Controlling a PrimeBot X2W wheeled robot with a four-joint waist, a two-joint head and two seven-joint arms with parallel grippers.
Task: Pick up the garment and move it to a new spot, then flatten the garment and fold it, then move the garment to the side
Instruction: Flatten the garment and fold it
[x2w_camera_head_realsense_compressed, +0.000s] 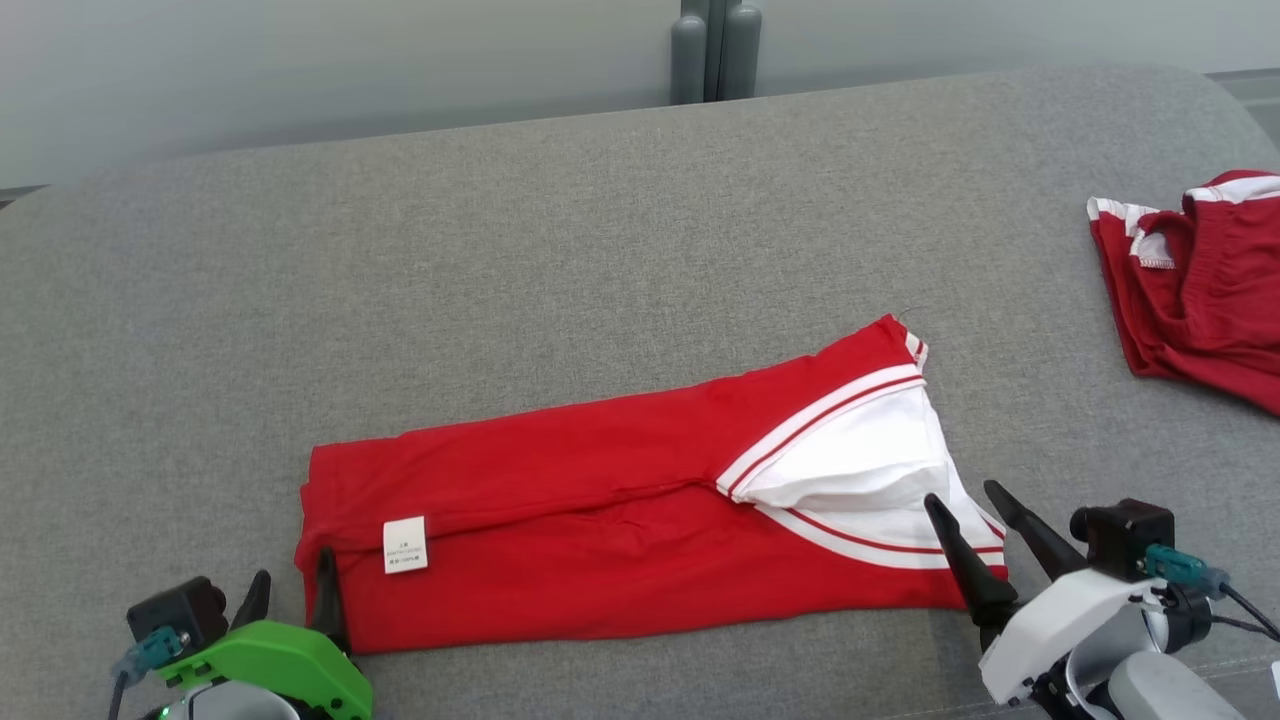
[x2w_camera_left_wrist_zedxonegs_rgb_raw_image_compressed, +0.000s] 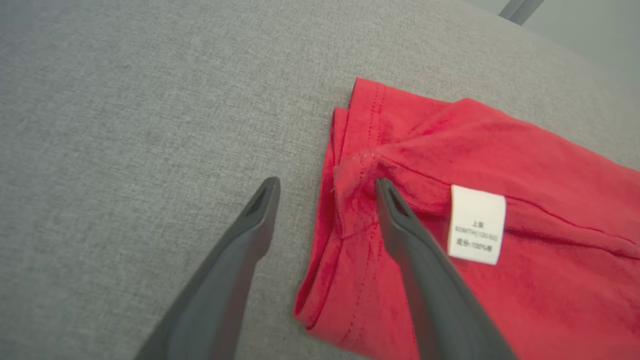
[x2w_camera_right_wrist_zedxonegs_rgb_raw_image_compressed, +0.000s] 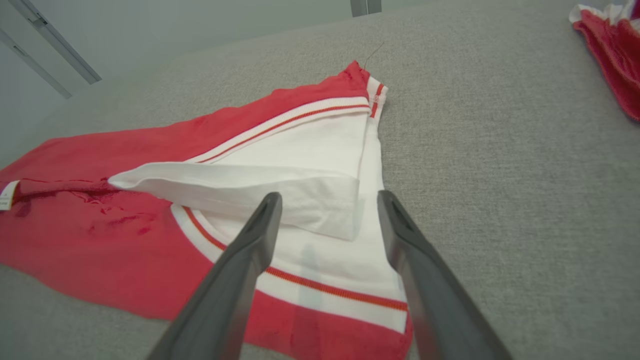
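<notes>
The garment (x2w_camera_head_realsense_compressed: 600, 500) is a red top folded into a long, narrow band, and it lies flat on the grey cushion (x2w_camera_head_realsense_compressed: 500, 250), in the near half and a little right of centre. Its long axis runs left to right, tilted so that the right end sits farther away than the left. The plain red hemmed end points left. The right end carries a white panel (x2w_camera_head_realsense_compressed: 860, 465) edged with red stripes, and one white flap is folded over on top. A lengthwise fold runs along the middle of the band. A small white label (x2w_camera_head_realsense_compressed: 405, 545) with printed text lies face up near the left end, on the near layer.

The left claw (x2w_camera_head_realsense_compressed: 293, 565) is at the near-left corner of the garment with its fingers spread. In the left wrist view, one finger of the left claw (x2w_camera_left_wrist_zedxonegs_rgb_raw_image_compressed: 326, 182) lies over the bunched red corner beside the label (x2w_camera_left_wrist_zedxonegs_rgb_raw_image_compressed: 476, 225), and the other is over bare cushion just off the hem. It pinches nothing.

The right claw (x2w_camera_head_realsense_compressed: 960, 492) is at the garment's right end, also spread and gripping nothing. In the right wrist view, one finger of the right claw (x2w_camera_right_wrist_zedxonegs_rgb_raw_image_compressed: 328, 196) is over the white flap (x2w_camera_right_wrist_zedxonegs_rgb_raw_image_compressed: 300, 150), and the other is at the cloth's right edge.

A second red and white garment (x2w_camera_head_realsense_compressed: 1200, 280) lies crumpled at the far right, well apart from the folded one.
</notes>
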